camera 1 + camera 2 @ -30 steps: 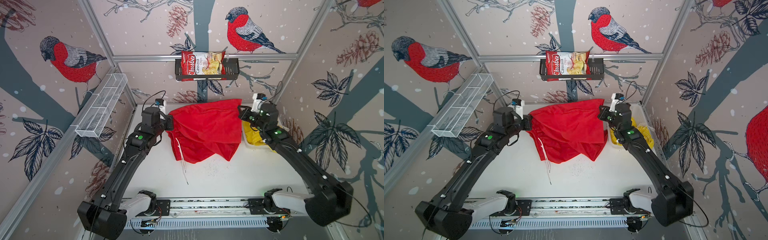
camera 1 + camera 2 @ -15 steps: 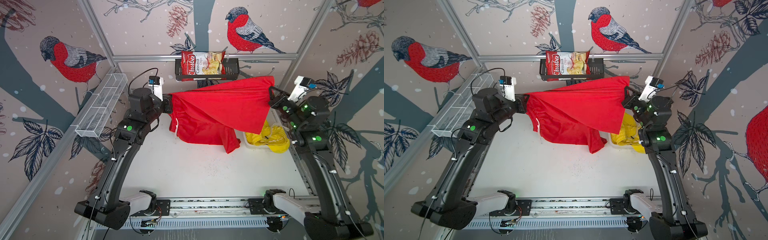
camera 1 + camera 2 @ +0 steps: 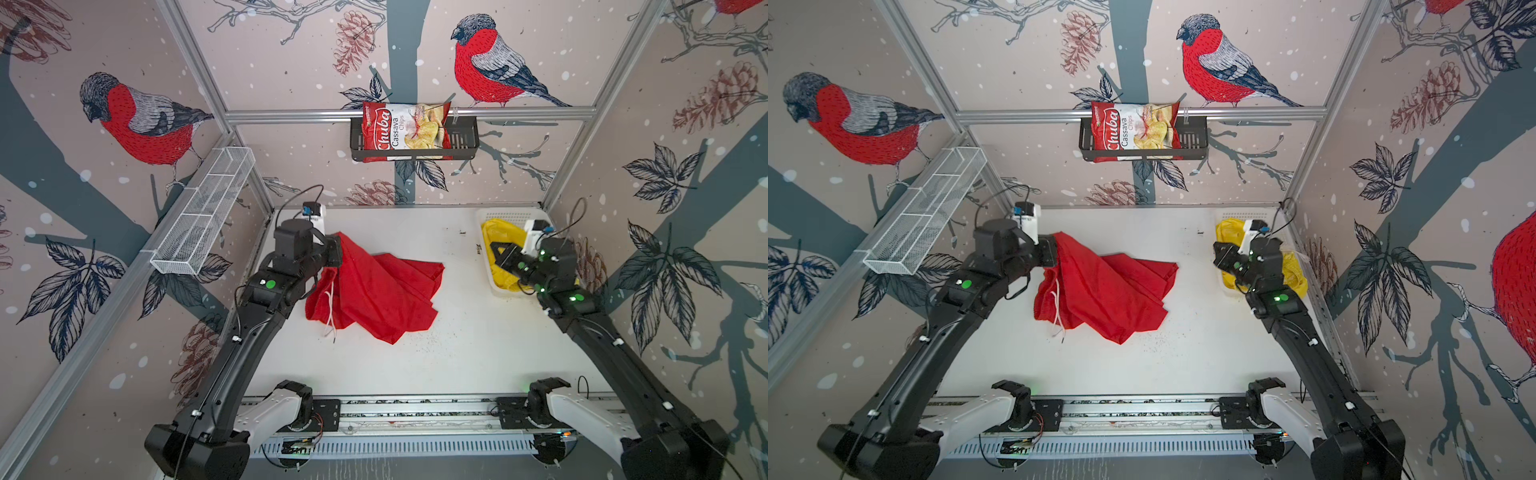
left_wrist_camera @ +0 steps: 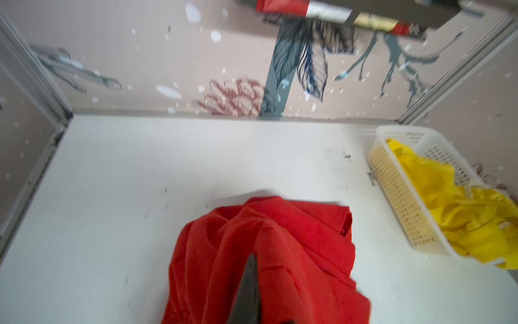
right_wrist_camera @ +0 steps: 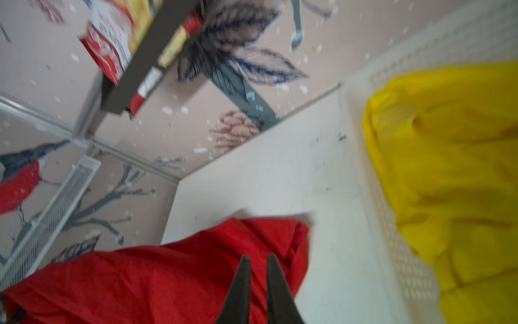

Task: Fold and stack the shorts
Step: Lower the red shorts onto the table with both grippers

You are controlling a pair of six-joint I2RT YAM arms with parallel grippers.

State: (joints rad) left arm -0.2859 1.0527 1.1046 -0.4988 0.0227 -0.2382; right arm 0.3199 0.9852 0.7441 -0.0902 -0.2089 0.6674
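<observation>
You have bare table point(image 3: 457, 361) along the near edge and in a lane between heap and basket. The red shorts point(image 3: 382, 291) pile up left of centre, hanging from the left gripper point(image 3: 338, 249). Far right, the basket point(image 3: 511, 214) of yellow shorts point(image 3: 498, 232) blocks the corner, with the right gripper point(image 3: 496, 251) above its left edge.

white table point(image 3: 415, 365): red shorts point(image 3: 376, 293), basket point(image 3: 512, 214)

Wallpaper point(image 3: 291, 54) all round is pinkish-beige with red-breasted bullfinches, pine cones and dark leaves, held in aluminium framing point(image 3: 291, 115). In the upper middle of the frame there's a black wire basket point(image 3: 463, 141) on the back wall with a chips bag point(image 3: 403, 131) in it. A white mesh shelf point(image 3: 203, 216) hangs at left. The white bench point(image 3: 415, 365) is speckled with dark crumbs and evenly lit.
</observation>
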